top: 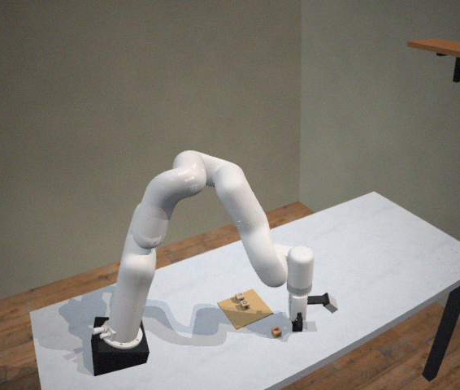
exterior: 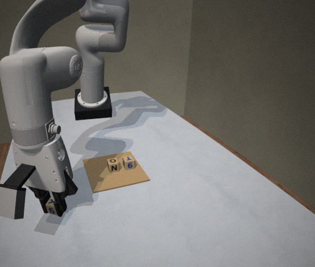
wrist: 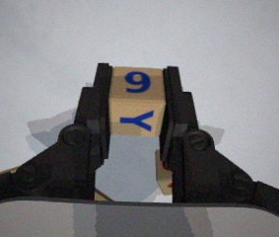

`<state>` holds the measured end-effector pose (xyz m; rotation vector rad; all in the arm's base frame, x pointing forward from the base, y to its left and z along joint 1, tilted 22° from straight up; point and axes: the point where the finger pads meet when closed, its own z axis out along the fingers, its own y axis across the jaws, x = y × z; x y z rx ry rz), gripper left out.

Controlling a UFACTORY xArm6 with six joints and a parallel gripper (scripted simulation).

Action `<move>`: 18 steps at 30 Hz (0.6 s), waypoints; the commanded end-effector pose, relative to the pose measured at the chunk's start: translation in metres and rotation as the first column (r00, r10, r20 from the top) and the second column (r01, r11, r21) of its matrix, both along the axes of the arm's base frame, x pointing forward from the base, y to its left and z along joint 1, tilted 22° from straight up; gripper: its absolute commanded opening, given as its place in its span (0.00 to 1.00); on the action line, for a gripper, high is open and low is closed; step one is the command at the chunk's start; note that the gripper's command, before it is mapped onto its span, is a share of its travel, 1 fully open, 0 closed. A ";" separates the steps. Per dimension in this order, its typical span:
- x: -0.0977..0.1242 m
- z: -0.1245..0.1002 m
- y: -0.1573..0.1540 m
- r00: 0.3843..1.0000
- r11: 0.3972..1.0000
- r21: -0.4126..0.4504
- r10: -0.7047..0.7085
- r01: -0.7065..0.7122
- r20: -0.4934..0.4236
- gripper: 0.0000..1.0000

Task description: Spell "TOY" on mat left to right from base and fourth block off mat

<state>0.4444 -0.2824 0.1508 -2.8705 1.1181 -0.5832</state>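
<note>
One wooden cube with a blue Y (exterior: pixel 51 206) (wrist: pixel 137 101) is gripped in my hand (top: pixel 297 322) (exterior: pixel 53 211) (wrist: pixel 136 86), black fingers closed on two opposite sides. It is off the mat, over or on the pale marbled desk (top: pixel 369 268) (exterior: pixel 195 215) (wrist: pixel 228 49); I cannot tell whether its underside touches. The Y faces up but lies sideways, its foot toward my left; a blue 6 or 9 faces away from my base. Being a cube, it is equally long every way.

Just beside my hand, on the base side, a wooden block with red markings (top: pixel 275 332) (wrist: pixel 163 178) sits near, leaving me little room there. Outward from my base, the desk opens wide, and its long edge on my right runs fairly near.

To my left, the tan square mat (top: pixel 234 317) (exterior: pixel 137 178) carries two blocks near each other: the black-lettered O block (top: pixel 245 305) (exterior: pixel 113 164) and, left of it, the blue-lettered T block (top: pixel 239 296) (exterior: pixel 128 162).
</note>
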 end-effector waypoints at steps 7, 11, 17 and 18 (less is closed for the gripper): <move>-0.003 0.011 0.001 1.000 1.000 -0.002 0.000 0.000 0.003 0.21; -0.011 0.033 0.004 1.000 1.000 -0.002 0.000 0.000 0.003 0.21; -0.022 0.063 0.008 1.000 1.000 -0.002 0.000 0.000 0.003 0.21; -0.024 0.069 0.009 1.000 1.000 -0.002 0.000 0.000 0.003 0.21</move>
